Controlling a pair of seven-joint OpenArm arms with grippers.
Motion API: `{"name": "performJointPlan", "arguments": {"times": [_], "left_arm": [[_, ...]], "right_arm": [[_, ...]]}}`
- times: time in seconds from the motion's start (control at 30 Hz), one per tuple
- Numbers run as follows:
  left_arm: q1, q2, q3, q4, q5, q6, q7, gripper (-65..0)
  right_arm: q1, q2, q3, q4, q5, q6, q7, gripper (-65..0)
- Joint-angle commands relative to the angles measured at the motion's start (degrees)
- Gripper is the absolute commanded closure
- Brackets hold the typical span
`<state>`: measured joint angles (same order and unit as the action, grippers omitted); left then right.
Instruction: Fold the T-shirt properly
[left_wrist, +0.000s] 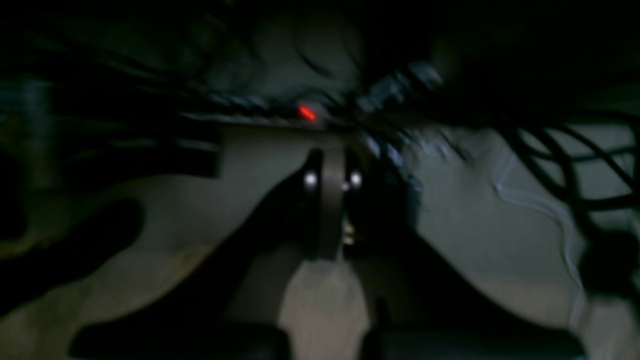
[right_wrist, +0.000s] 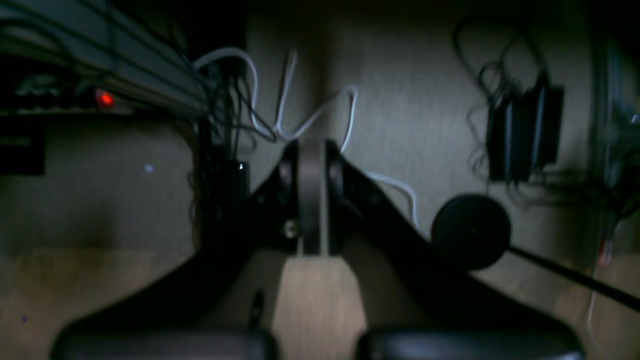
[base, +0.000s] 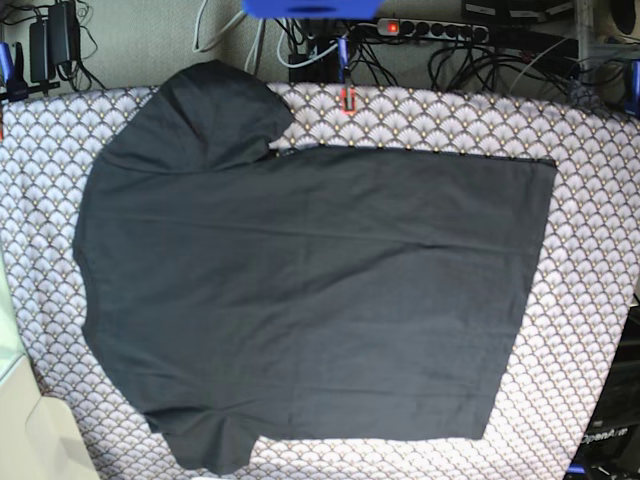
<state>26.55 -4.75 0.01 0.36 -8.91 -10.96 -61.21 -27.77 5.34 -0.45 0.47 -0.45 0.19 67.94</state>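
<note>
T-shirt (base: 310, 290) cloth is lying spread across the patterned tablecloth (base: 590, 240) in my base view, dark and plain, with light creases running over its body. Its straight hem edge is facing the right side of the picture. One sleeve is reaching up toward the top left, and the other is bunching a little at the bottom left. Behind the table, a power strip (base: 440, 30) is showing its red light among cables.

From the left wrist, I am looking at a dim, blurred floor with cables; the left gripper (left_wrist: 327, 205) is pointing away from me, its fingers clenched together on nothing.

From the right wrist, I am seeing the right gripper (right_wrist: 312, 200) with its fingers also clenched and empty. A white cable (right_wrist: 315, 117) is winding beyond them, and a round black disc (right_wrist: 471, 231) is sitting to the right.
</note>
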Motion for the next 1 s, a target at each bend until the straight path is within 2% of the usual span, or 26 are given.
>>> {"name": "performJointPlan", "arguments": {"times": [0.0, 0.07, 0.1, 0.3, 0.43, 0.5, 0.6, 0.73, 0.83, 0.9, 0.97], "left_arm": [[2.16, -0.04, -0.05, -0.36, -1.07, -0.95, -4.33, 0.0], [4.62, 0.23, -0.05, -0.36, -3.53, -2.53, -12.59, 0.0], [5.94, 0.49, -0.05, -0.14, -4.68, -3.15, -14.97, 0.0], [13.23, 0.23, 0.03, 13.93, -8.81, -7.02, -14.00, 0.0], [22.03, -0.04, 0.03, 34.23, -8.90, -6.75, -13.47, 0.0], [27.83, -0.13, 0.03, 46.63, -8.72, -6.75, -12.42, 0.0], [35.30, -1.00, -1.29, 65.27, -8.63, -6.67, -4.59, -3.7], [40.58, -1.88, -7.35, 87.24, -8.90, -6.58, 13.17, -4.1], [40.31, -1.44, -12.45, 96.47, -8.98, -6.58, 24.59, -4.1], [39.34, 0.40, -15.70, 101.40, -8.63, -6.58, 32.07, -4.2], [36.88, 1.46, -19.04, 105.62, -8.54, -6.58, 38.84, -4.2]], "right_arm": [[-2.08, 1.03, 0.05, -0.25, 0.40, -0.23, 4.10, 0.0], [-4.54, 1.29, 0.05, 0.01, 0.49, -0.23, 11.49, 0.0], [-5.77, 1.64, 0.23, 1.51, 0.49, -0.23, 11.40, 0.0], [-12.89, 2.61, 0.58, 17.86, 0.76, -0.23, 10.96, 0.0], [-21.15, 2.61, 2.87, 36.23, 0.76, -0.49, 10.08, 0.0], [-26.52, 2.35, 5.59, 48.01, 0.76, -0.49, 6.74, 0.0], [-32.93, 2.26, 6.56, 65.77, 0.76, -0.49, -2.05, 0.0], [-38.21, 2.52, 6.56, 88.28, 0.76, -0.23, -17.17, 0.0], [-39.18, 2.44, 6.12, 99.62, 0.76, -0.14, -26.40, 0.0], [-38.65, 2.61, 6.12, 104.80, 0.76, -0.14, -32.82, 0.0], [-36.63, 2.61, 6.12, 108.67, 0.76, 1.35, -38.27, 0.0]]}}
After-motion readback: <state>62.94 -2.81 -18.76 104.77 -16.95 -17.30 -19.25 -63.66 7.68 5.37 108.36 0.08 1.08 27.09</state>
